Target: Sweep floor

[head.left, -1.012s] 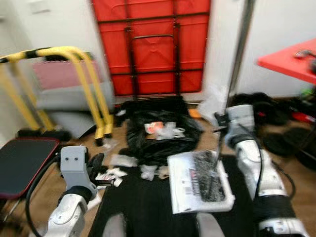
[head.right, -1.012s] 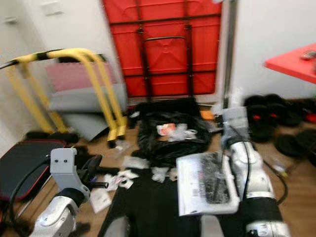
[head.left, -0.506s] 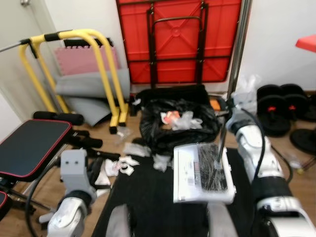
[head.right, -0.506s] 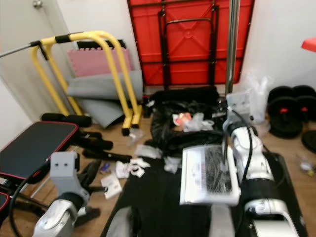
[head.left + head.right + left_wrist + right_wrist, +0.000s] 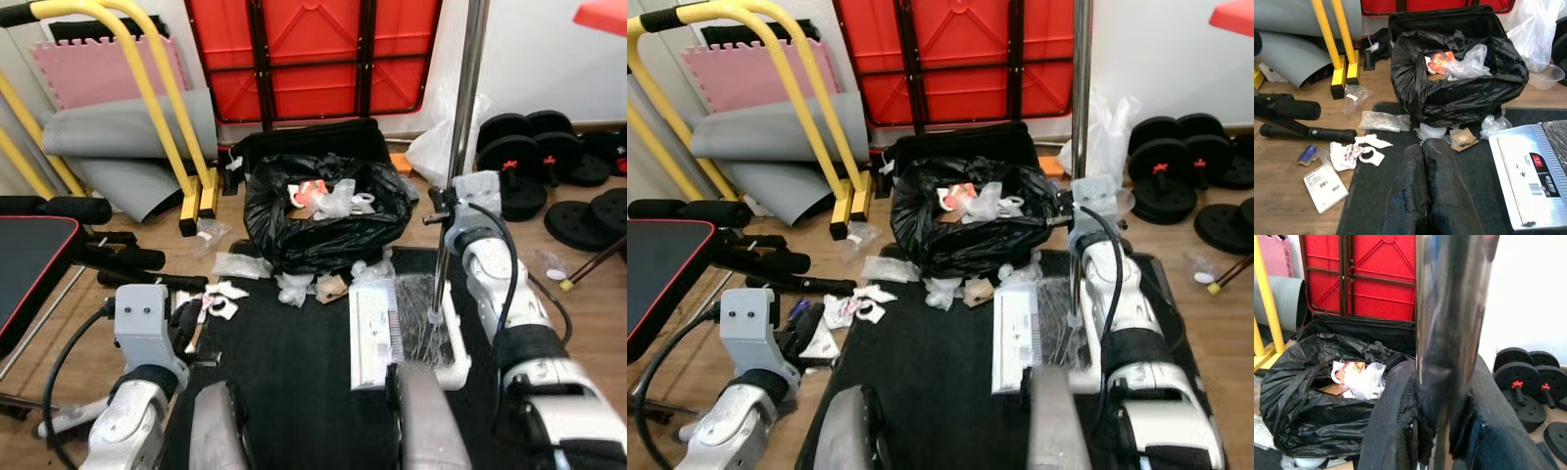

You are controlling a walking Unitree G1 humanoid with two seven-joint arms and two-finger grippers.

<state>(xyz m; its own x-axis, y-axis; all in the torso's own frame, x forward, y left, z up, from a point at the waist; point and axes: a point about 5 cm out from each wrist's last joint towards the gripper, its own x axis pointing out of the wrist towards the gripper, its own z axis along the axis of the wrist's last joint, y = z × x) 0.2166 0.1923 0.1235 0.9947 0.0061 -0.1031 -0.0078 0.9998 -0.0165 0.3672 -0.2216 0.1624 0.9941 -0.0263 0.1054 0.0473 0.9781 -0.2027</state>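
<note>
The right end effector (image 5: pixel 1437 431) is pinching the metal broom pole (image 5: pixel 460 127), its two black fingers (image 5: pixel 1393 421) pressing on either side of the shaft. The pole is running down to the white dustpan (image 5: pixel 392 328), which is lying on the black mat (image 5: pixel 284 362), right of centre and just near of the black rubbish bag (image 5: pixel 323 220). Compared with a moment ago, the head camera is now tilting lower and the view is sharper, so the bag and the floor litter are sitting closer to centre. The left end effector (image 5: pixel 1425 191) is hovering low on the left with fingers pressed together, holding nothing. Scraps of paper and plastic (image 5: pixel 220 299) are lying on the wooden floor (image 5: pixel 88 323) left of the mat, unswept; most of the sweeping seems left to do.
</note>
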